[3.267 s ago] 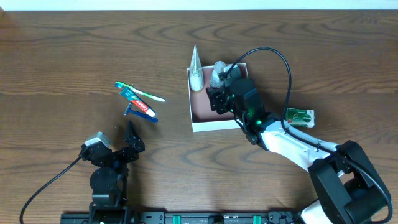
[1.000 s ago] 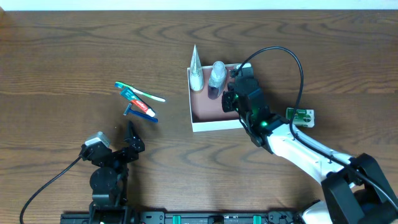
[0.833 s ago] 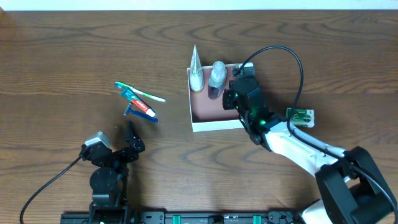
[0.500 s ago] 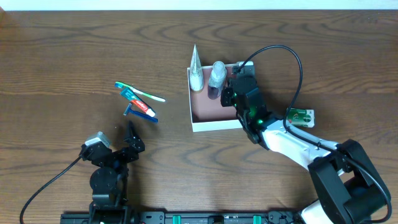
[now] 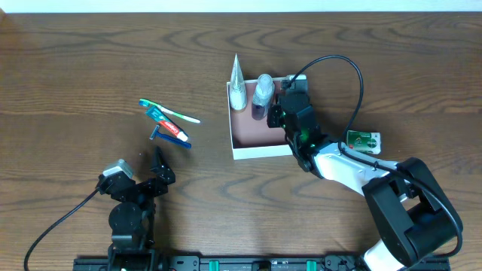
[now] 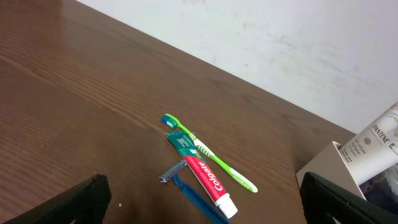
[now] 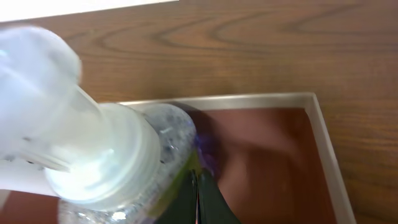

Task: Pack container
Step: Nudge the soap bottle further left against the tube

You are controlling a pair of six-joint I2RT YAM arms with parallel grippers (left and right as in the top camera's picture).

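Right wrist view: the right hand (image 7: 198, 190) is shut tight w/ nothing in it. Its tips hang over the container (image 5: 252, 134), right by the side of the clear bottle (image 7: 106, 162).

The container is on the surface, a bit right of the middle. The bottle stands at its back wall, just beside the Pantene tube (image 5: 238, 89).

What the next move turns on, I think: the things still outside.
- The green pack (image 5: 363, 140) lies near the container's right side, close to the right arm. Its long side runs left-right. The right arm is much nearer to it.
- The toothbrush (image 5: 172, 113), toothpaste (image 5: 169, 126) & razor (image 5: 172, 137) lie in a bunch well left of the container. They are out in front of the left hand (image 5: 161, 165), all slanted about the same way. The left arm is nearer to them.

The left hand is wide open, holds nothing, and is raised near its base.

Vs. approx. 3 s ago: the right hand was right over the bottle then. Now it is off the bottle and the bottle stands alone. In the last sec the hand slid a bit left, toward the bottle. The left arm & the loose things did not move.
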